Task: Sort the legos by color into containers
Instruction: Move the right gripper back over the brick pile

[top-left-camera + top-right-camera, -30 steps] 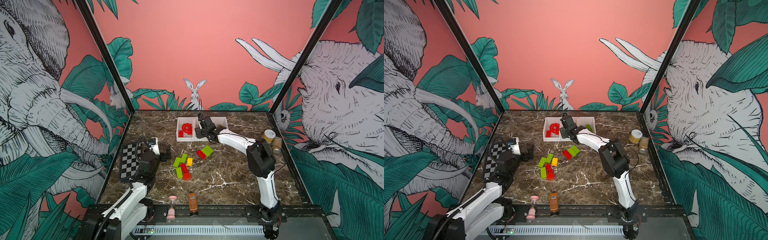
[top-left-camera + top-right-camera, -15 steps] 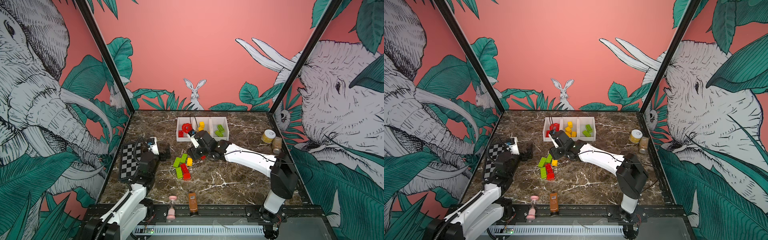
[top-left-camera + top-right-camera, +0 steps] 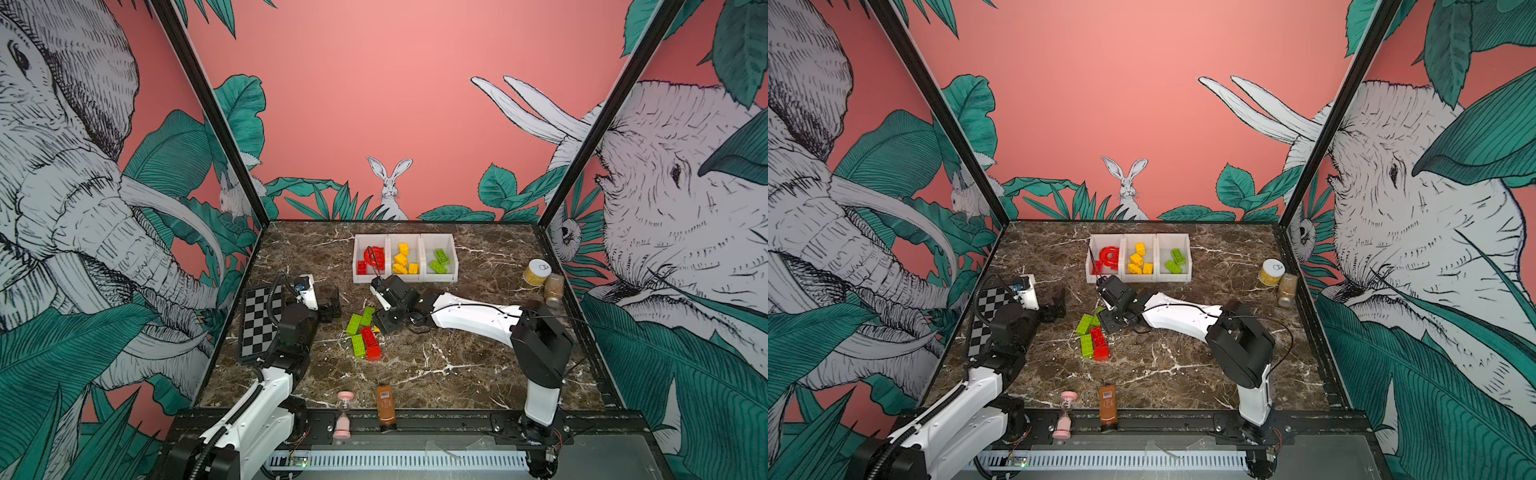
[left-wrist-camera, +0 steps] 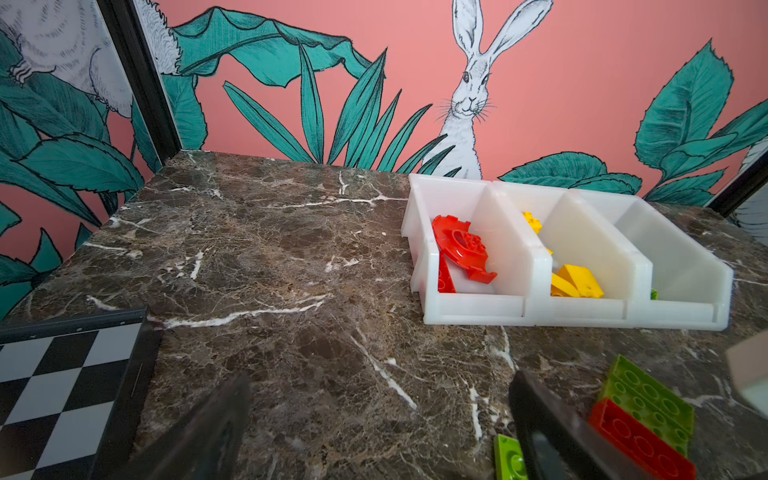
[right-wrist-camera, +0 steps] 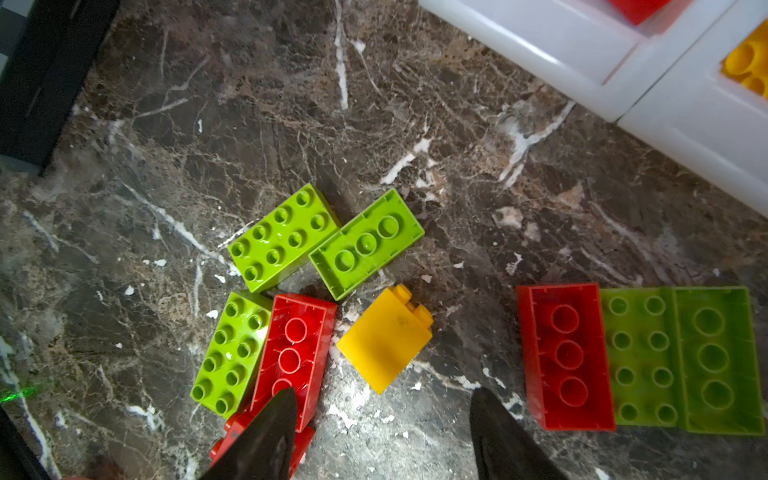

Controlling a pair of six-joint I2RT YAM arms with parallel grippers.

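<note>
Right gripper [image 5: 382, 409] jaws apart — yellow brick [image 5: 384, 338] just off the tips, not gripped. Left gripper [image 4: 378, 390] jaws wide apart, empty.

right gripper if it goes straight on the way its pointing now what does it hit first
Probably the yellow brick, which lies just ahead of the right gripper, between its open jaws. One jaw overlaps the red brick beside it, so that might touch first; depth is unclear.
</note>
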